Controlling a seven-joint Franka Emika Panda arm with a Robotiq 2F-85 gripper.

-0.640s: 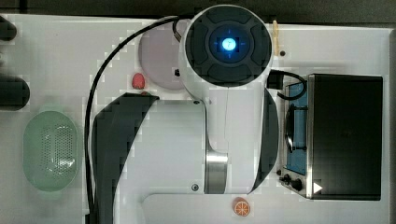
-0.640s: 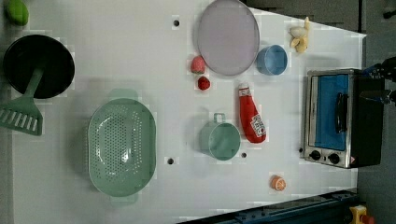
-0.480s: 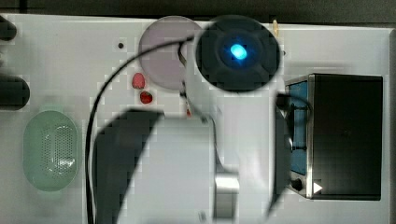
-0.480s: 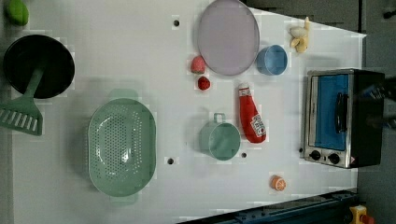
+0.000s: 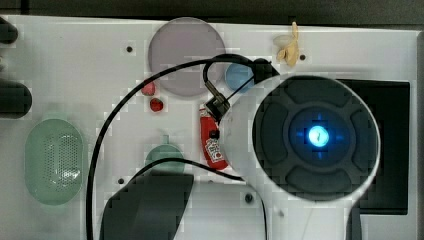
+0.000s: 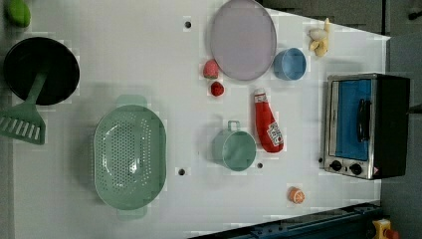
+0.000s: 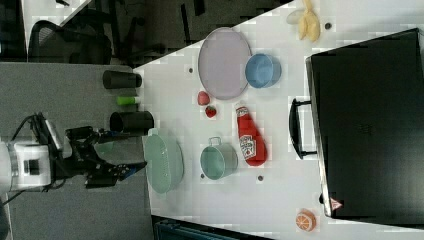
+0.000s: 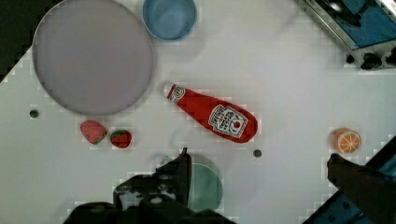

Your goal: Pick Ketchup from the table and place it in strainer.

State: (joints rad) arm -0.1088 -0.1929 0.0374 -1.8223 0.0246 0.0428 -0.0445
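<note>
Gripper [image 7: 112,161] hangs well off the table in the right view, at the right view's left, with its two dark fingers spread wide apart and nothing between them. In the wrist view one finger [image 8: 180,172] and the other [image 8: 359,179] frame the scene from a height, again with empty space between.

Ketchup [image 6: 267,124] lies flat on the white table [image 6: 124,59], untouched. The left view gives the clearest layout: its white cap points toward the lilac plate [image 6: 242,39] and its fat end lies just beside the teal cup [image 6: 234,148], apart from it. The strainer [image 6: 130,157] sits well away, past the cup toward the left view's left, with nothing in it. In the top view the arm's round white housing [image 5: 307,137] covers part of the bottle, so just its red body and label [image 5: 214,145] peek out (a black cable [image 5: 150,85] loops across the plate there too).

The wrist view shows the label head-on, plus two small red berries [image 8: 106,135] near the plate and an orange slice [image 8: 348,140] off by itself. The blue bowl [image 6: 289,63] touches or nearly touches the plate's edge in the left view. A toaster oven [image 6: 366,124] shows its blue glass door in the left view, whereas the right view presents its black top [image 7: 370,125] and handle. The left view also takes in a black pan [image 6: 40,69] and a green spatula [image 6: 22,124].
</note>
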